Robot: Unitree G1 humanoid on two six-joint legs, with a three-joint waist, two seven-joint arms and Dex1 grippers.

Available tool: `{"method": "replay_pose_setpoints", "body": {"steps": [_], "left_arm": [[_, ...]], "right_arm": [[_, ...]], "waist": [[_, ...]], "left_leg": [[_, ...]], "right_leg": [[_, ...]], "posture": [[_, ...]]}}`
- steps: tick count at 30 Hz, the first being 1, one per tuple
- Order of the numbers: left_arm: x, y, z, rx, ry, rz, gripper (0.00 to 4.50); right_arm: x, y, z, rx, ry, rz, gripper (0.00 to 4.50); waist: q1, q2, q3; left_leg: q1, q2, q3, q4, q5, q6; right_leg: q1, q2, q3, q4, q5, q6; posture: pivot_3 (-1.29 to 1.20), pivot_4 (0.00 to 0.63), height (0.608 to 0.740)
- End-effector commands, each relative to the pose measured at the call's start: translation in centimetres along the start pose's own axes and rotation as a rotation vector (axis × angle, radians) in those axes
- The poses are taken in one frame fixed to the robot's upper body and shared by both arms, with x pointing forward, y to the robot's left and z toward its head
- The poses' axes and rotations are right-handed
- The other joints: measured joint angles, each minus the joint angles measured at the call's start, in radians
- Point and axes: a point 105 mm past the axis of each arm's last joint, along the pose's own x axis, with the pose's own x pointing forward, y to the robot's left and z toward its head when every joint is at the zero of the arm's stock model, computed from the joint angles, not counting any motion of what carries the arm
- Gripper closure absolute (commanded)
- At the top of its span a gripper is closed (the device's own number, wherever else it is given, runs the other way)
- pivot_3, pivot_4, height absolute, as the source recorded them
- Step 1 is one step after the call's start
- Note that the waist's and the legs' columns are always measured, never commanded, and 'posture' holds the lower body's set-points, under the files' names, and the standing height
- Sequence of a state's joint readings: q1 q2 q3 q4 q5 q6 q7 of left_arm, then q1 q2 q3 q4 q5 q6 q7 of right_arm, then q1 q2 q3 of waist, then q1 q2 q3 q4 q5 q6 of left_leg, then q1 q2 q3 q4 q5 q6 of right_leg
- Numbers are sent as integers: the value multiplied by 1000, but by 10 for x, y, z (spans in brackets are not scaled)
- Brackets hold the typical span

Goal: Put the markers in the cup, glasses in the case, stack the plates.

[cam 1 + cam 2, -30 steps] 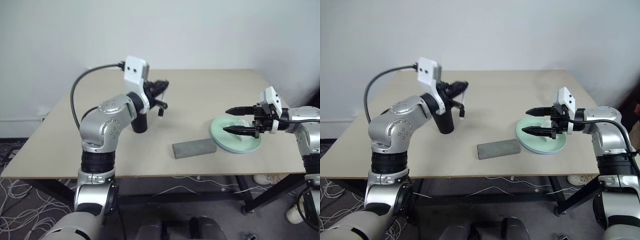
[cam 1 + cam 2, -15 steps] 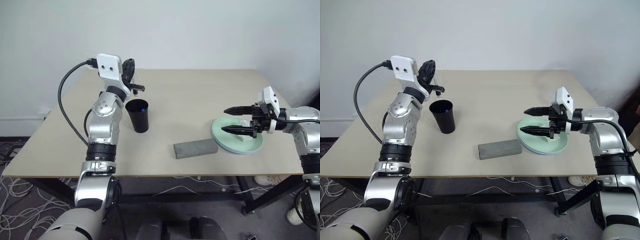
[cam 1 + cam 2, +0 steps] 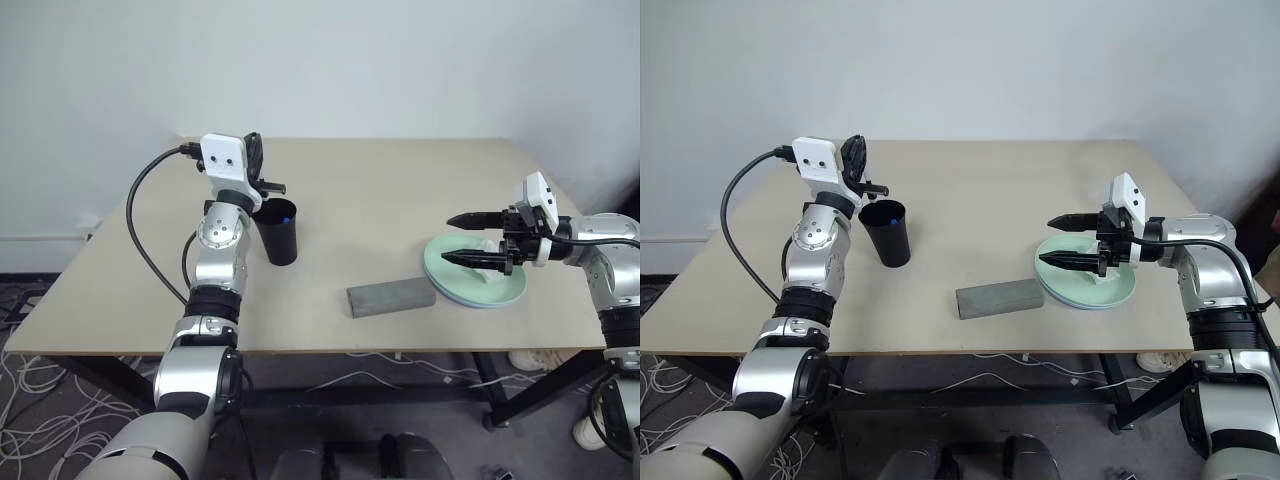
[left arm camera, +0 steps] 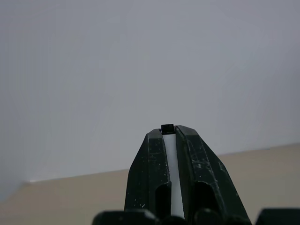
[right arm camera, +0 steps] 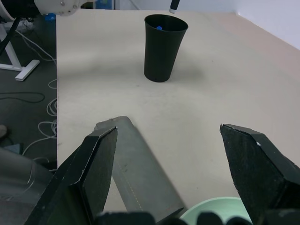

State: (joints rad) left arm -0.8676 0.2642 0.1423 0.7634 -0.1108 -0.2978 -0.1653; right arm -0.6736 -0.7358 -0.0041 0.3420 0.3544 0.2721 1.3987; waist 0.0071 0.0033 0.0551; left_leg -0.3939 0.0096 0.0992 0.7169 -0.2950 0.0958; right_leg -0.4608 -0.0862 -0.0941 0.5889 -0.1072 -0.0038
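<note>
Table [image 3: 400,190]: matt, smooth, pale wood-look board. Cup [image 3: 277,234] near the left edge: matt black plastic, plain surface. Case [image 3: 390,297] near the front edge: grey, matt, finely textured covering like cloth. Mint plate [image 3: 452,278] near the right edge: smooth with slight sheen. Right gripper [image 5: 174,164] fingers [image 5: 97,161]: hard black plastic, lightly scuffed.

There are no words, numbers or signs to read anywhere in these pictures. The cup [image 3: 279,234], the case [image 3: 390,296] and the green plate [image 3: 474,278] are all plain, with no writing on them. The white blocks on the robot's wrists have no letters either.
</note>
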Motion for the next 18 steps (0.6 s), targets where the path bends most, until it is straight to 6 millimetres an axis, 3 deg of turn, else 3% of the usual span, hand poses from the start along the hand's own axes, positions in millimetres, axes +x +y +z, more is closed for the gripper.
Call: {"method": "replay_pose_setpoints", "body": {"steps": [1,9,18], "left_arm": [[7,-9,15,-7,-62,-39,4459],[4,-22,8,-21,-47,-70,4459],[-1,-23,0,-9,-29,-81,4459]], "right_arm": [[-4,-2,18,-58,-37,-9,711],[-4,-2,19,-56,-39,-9,711],[-5,-2,18,-55,-36,-12,711]], "waist": [[0,0,0],[0,0,0],[0,0,0]], "left_leg": [[0,0,0,0,0,0],[0,0,0,0,0,0],[0,0,0,0,0,0]], "right_leg": [[0,0,0,0,0,0],[0,0,0,0,0,0],[0,0,-1,0,0,0]], "posture": [[0,0,740],[0,0,740],[0,0,740]]}}
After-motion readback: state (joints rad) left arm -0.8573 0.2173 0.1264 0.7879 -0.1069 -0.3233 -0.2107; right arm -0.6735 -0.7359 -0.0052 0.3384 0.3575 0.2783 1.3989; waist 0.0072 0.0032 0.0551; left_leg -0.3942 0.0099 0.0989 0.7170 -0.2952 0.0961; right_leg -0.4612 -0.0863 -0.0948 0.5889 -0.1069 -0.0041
